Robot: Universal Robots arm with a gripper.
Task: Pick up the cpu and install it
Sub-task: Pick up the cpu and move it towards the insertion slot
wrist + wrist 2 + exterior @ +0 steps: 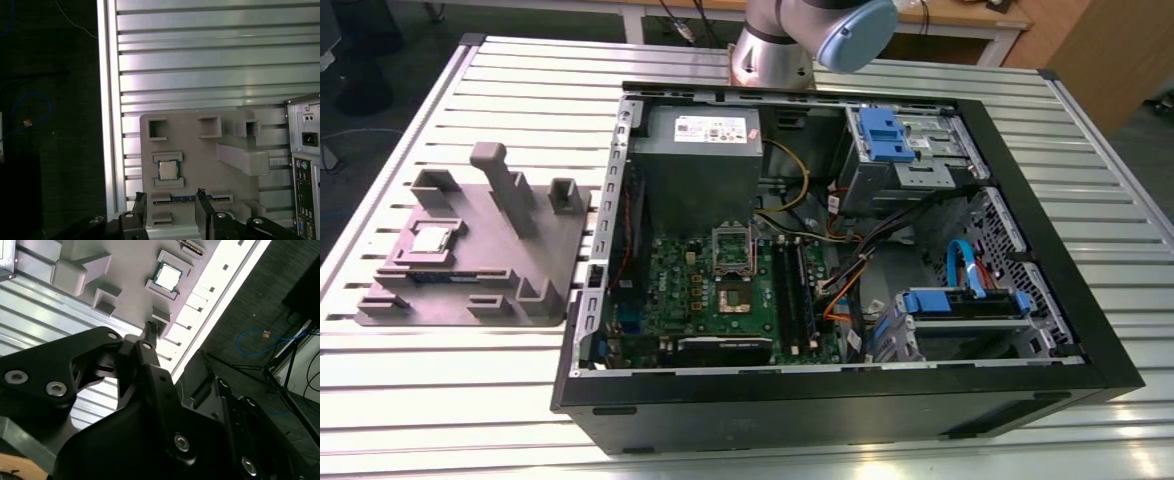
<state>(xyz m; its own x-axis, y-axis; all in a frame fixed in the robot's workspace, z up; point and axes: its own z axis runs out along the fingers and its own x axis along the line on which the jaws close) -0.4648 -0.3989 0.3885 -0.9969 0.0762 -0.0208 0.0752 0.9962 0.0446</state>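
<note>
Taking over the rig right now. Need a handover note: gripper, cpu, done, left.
Gripper: open, empty, over the grey fixture tray, not touching the cpu.
Cpu: lying flat in its recess in the tray, at the exterior view's left of the open PC case.
Done: nothing yet; the cpu is not grasped.
Left: pick-up, and install on the motherboard inside the case.

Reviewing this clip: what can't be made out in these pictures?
- cpu: its corner mark, too small in both wrist views.
- motherboard: whether its socket is open or empty, too small in the exterior view.
- arm: cut off above its base by the exterior view's top edge.
- end effector: its body, cut off by the first wrist view's edge.
</note>
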